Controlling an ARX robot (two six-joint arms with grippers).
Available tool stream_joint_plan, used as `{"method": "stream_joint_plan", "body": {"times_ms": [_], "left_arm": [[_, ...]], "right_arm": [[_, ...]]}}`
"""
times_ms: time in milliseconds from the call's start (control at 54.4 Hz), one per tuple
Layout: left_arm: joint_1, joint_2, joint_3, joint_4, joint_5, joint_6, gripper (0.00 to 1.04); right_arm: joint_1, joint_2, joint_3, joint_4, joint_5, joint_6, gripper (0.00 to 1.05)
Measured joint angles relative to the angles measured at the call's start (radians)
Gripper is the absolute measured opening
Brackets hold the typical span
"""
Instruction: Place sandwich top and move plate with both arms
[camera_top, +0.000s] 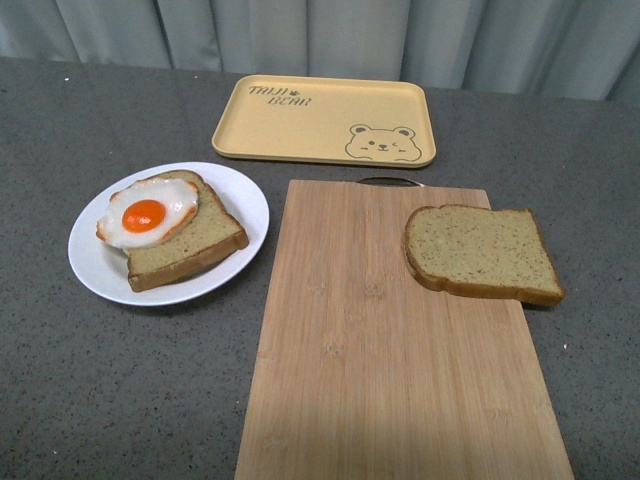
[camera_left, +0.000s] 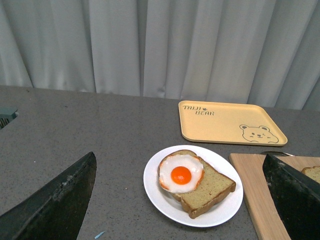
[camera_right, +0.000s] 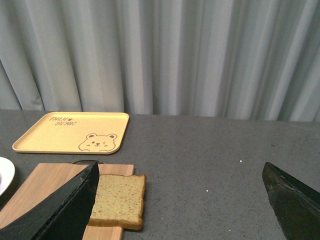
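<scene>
The sandwich top (camera_top: 482, 252) is a plain speckled tan slice lying flat at the right edge of the wooden cutting board (camera_top: 380, 360), overhanging it slightly. In the right wrist view the same slice (camera_right: 120, 200) lies beside one finger of my open right gripper (camera_right: 180, 205), apart from it. The small round white plate (camera_top: 95, 265) sits left of the board and carries a bread slice with a fried egg (camera_top: 148, 213). My left gripper (camera_left: 182, 200) is open, with the plate (camera_left: 160, 197) on the table between and beyond its fingers. Neither arm shows in the front view.
A yellow rectangular tray with a bear drawing (camera_top: 325, 120) lies at the back behind the board. A grey curtain hangs behind the dark speckled table (camera_top: 120, 400). A metal handle (camera_top: 390, 181) shows at the board's far edge.
</scene>
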Motion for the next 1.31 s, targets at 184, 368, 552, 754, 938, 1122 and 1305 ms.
{"method": "stream_joint_plan", "body": {"times_ms": [184, 368, 552, 754, 938, 1122, 1305], "left_arm": [[0.0, 0.0, 0.0, 0.0, 0.0, 0.0, 0.98], [0.0, 0.0, 0.0, 0.0, 0.0, 0.0, 0.98], [0.0, 0.0, 0.0, 0.0, 0.0, 0.0, 0.98], [0.0, 0.0, 0.0, 0.0, 0.0, 0.0, 0.98], [0.0, 0.0, 0.0, 0.0, 0.0, 0.0, 0.98], [0.0, 0.0, 0.0, 0.0, 0.0, 0.0, 0.98], [0.0, 0.0, 0.0, 0.0, 0.0, 0.0, 0.98]], "right_arm": [[0.0, 0.0, 0.0, 0.0, 0.0, 0.0, 0.95], [0.0, 0.0, 0.0, 0.0, 0.0, 0.0, 0.95], [0.0, 0.0, 0.0, 0.0, 0.0, 0.0, 0.95], [0.0, 0.0, 0.0, 0.0, 0.0, 0.0, 0.95], [0.0, 0.0, 0.0, 0.0, 0.0, 0.0, 0.95], [0.033, 0.031, 0.009, -0.025, 0.103, -0.085, 0.95], [-0.029, 0.46, 0.078, 0.173, 0.015, -0.232, 0.95]]}}
